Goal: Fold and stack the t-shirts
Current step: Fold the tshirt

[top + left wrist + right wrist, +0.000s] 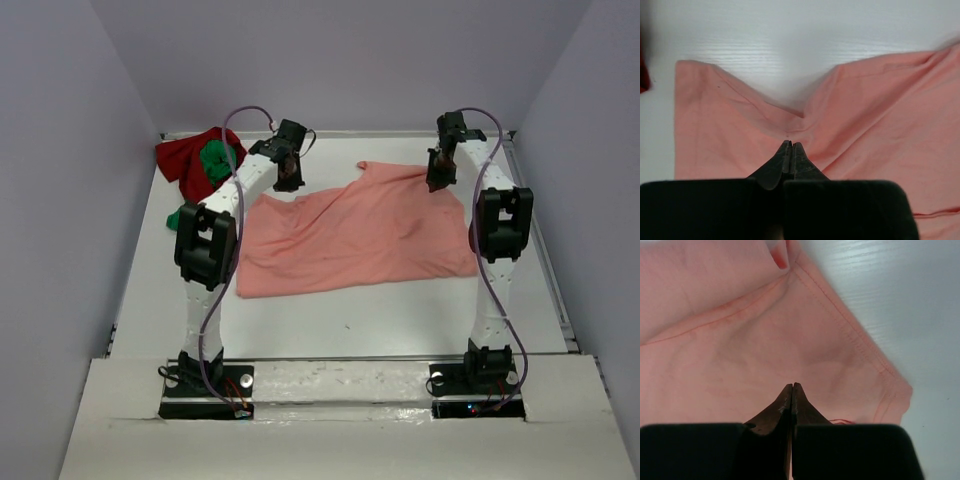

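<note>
The large salmon-pink t-shirt lies spread and rumpled across the middle of the white table. My left gripper is at its far left edge, shut, and the tips hover above the cloth. My right gripper is at the shirt's far right corner, shut just above the cloth near the stitched hem, jaws pressed together. The dark red t-shirt and the bright green t-shirt lie bunched together at the far left corner.
A raised rim borders the white table, with grey walls close on both sides and behind. A scrap of green cloth shows beside the left arm's elbow. Dark red cloth touches the left wrist view's left edge.
</note>
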Tool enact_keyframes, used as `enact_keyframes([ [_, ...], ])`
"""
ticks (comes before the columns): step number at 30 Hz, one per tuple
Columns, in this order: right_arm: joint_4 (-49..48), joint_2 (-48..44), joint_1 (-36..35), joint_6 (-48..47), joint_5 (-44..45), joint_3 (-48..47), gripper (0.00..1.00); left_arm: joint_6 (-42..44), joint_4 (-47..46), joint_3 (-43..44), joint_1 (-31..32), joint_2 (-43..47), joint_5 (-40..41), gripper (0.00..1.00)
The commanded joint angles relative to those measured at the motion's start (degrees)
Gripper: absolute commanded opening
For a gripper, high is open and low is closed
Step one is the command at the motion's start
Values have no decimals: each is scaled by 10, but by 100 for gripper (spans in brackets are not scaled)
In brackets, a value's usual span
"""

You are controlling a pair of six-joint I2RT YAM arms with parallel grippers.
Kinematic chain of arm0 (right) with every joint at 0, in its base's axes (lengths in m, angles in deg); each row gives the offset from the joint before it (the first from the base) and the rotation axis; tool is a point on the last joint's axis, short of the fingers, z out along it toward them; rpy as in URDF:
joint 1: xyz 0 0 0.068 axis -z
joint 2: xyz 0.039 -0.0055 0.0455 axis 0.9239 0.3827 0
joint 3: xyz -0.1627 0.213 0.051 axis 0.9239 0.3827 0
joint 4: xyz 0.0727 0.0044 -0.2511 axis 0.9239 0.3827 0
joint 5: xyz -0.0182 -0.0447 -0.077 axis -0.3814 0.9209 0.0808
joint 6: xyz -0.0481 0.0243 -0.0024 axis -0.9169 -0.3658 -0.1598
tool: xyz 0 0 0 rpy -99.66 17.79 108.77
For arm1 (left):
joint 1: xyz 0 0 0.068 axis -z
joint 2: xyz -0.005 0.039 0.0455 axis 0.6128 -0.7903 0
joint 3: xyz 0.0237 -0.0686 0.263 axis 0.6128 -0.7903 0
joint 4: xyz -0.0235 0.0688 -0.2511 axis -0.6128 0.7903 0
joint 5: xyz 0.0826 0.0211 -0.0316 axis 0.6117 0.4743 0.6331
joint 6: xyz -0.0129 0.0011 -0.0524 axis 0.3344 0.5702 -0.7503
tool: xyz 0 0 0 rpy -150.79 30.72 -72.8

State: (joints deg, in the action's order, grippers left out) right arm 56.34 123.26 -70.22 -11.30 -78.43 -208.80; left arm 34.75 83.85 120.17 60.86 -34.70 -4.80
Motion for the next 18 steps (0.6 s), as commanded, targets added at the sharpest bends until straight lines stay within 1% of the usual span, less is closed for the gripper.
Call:
enact_keyframes([
  [1,-33,-71,0,14,10,47,0,-2,-7,-29,24,4,-12,0],
  [2,-33,-80,0,17,14,57,0,-2,-11,-35,27,5,-17,0],
  [3,-38,-90,0,19,17,88,0,-1,-16,-42,29,7,-27,0],
  [4,-47,-118,-7,20,17,109,0,-2,-23,-55,30,5,-29,0],
  [7,-80,-171,-18,40,31,177,0,-6,-12,-51,30,-19,-19,0],
  [12,-99,-238,-29,56,41,252,0,-11,13,-11,29,-54,8,0],
  [14,-103,-257,-35,60,50,285,0,-10,24,15,27,-74,9,0],
  [18,-109,-324,-46,69,63,336,0,-14,56,63,15,-116,3,0],
])
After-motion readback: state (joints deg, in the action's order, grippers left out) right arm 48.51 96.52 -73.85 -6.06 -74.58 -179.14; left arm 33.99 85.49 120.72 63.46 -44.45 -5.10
